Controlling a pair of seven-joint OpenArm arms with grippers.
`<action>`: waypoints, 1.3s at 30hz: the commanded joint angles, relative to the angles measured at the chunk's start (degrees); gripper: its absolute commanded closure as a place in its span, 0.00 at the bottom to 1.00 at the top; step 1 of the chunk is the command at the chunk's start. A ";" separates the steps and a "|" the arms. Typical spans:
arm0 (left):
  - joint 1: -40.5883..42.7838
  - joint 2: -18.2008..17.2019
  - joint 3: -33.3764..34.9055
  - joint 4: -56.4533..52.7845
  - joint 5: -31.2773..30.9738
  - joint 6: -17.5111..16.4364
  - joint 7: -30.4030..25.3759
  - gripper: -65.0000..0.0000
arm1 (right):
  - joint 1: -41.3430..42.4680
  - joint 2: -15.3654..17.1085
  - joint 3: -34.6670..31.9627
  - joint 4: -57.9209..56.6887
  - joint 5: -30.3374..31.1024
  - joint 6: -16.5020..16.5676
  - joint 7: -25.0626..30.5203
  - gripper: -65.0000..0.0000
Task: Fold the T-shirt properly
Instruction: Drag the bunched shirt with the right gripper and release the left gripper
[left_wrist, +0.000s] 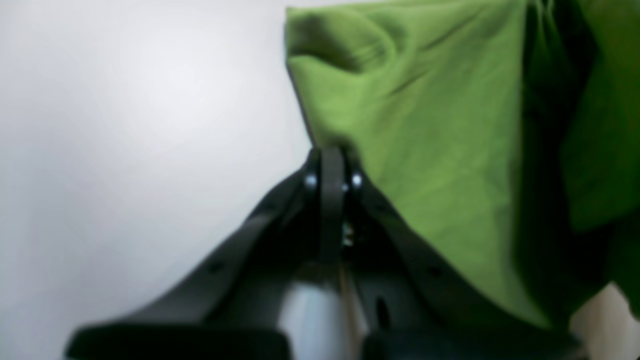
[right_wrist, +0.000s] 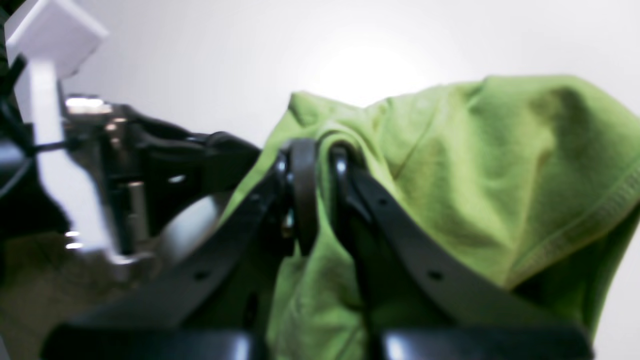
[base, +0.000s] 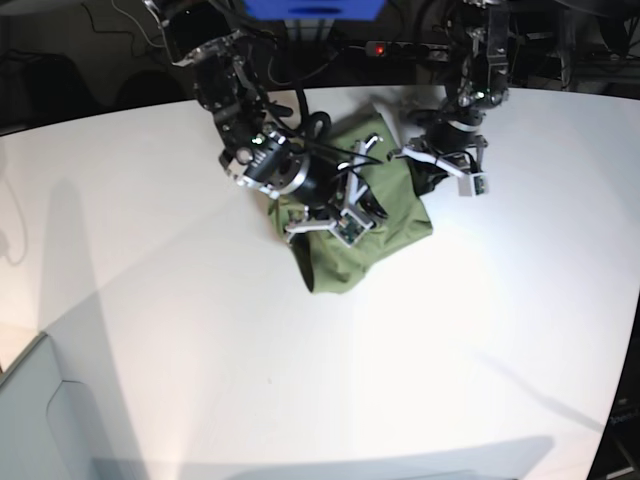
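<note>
I am looking at a broad white worktop (base: 180, 300) that is filling most of the base view, its far edge curving against a dark background. Light is glaring off the surface toward the near edge, and long soft shadows are lying across the left side and the near right corner. Beyond the far edge a blue panel (base: 315, 8) is showing at the top of the view, with dark cables (base: 100, 20) trailing behind it. Just right of it a power strip (base: 400, 48) is glowing with a small red light. At the near left corner a pale grey surface (base: 30, 420) is sitting below the worktop's edge.
</note>
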 joint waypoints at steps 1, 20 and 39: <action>0.09 -0.32 -0.01 0.09 0.06 0.15 0.07 1.00 | 0.62 -0.93 -1.33 1.96 1.05 0.19 1.92 1.00; -0.88 -0.76 -0.01 -0.08 0.06 0.15 0.07 1.00 | 3.52 -1.55 -4.23 -6.57 0.96 0.19 1.84 0.92; -1.84 -0.76 -0.54 6.42 0.15 0.15 7.80 1.00 | -0.43 2.15 5.53 8.82 0.96 -0.07 1.48 0.38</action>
